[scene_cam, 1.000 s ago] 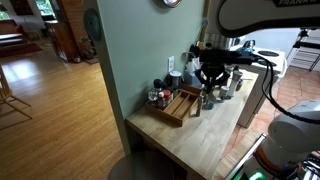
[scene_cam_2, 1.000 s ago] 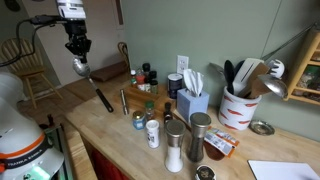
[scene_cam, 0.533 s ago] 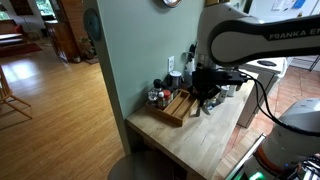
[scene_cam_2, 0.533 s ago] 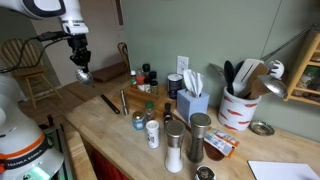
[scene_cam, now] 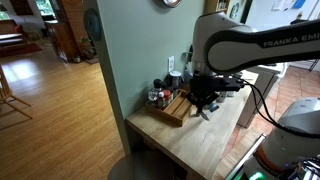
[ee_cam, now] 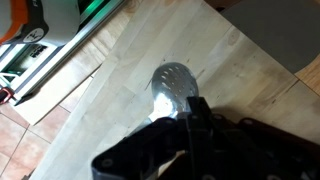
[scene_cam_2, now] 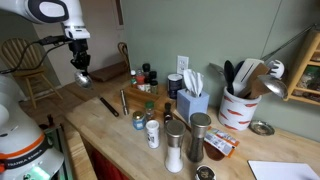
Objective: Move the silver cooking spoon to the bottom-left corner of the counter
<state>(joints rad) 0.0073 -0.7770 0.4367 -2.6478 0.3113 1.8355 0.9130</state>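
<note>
Silver cooking spoon (ee_cam: 172,85): pinched by the rim of its bowl in the hand (ee_cam: 190,108), slotted bowl hung above the bare table (ee_cam: 240,80) near its edge; best lowered until rested flat before being released, clear of overhang.

I count one silver spoon (scene_cam_2: 82,75), two tall metal shakers (scene_cam_2: 175,146) by the near edge of the counter (scene_cam_2: 110,126), one blue napkin box (scene_cam_2: 191,104) and one utensil crock (scene_cam_2: 238,110) farther back.
</note>
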